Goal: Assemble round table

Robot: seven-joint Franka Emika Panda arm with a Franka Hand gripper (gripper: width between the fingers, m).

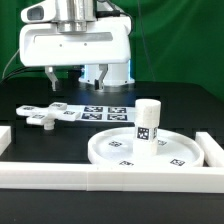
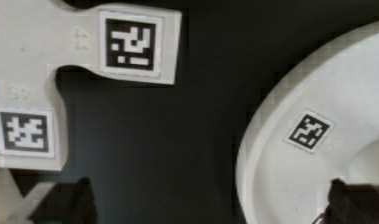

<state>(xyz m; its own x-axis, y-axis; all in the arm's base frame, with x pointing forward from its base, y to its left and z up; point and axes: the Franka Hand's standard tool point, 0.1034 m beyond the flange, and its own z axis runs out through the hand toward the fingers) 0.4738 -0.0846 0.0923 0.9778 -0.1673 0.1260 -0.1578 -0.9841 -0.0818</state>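
Note:
The big round rimmed disc (image 1: 120,152) lies flat at the front right of the table. The short thick cylinder leg (image 1: 148,121) stands upright on it. The cross-shaped foot piece (image 1: 45,115) lies flat on the exterior view's left. My gripper (image 1: 66,78) hangs above the gap between the foot piece and the disc, open and empty. In the wrist view the foot piece (image 2: 88,45) shows two tags and the disc (image 2: 337,90) shows one tag. My gripper (image 2: 207,205) spans the dark gap between them, one dark fingertip (image 2: 61,203) at each side.
The marker board (image 1: 105,112) lies flat behind the disc. Long white border rails run along the front (image 1: 100,176), the right (image 1: 214,150) and the left (image 1: 5,135). The robot's white base (image 1: 105,70) stands behind.

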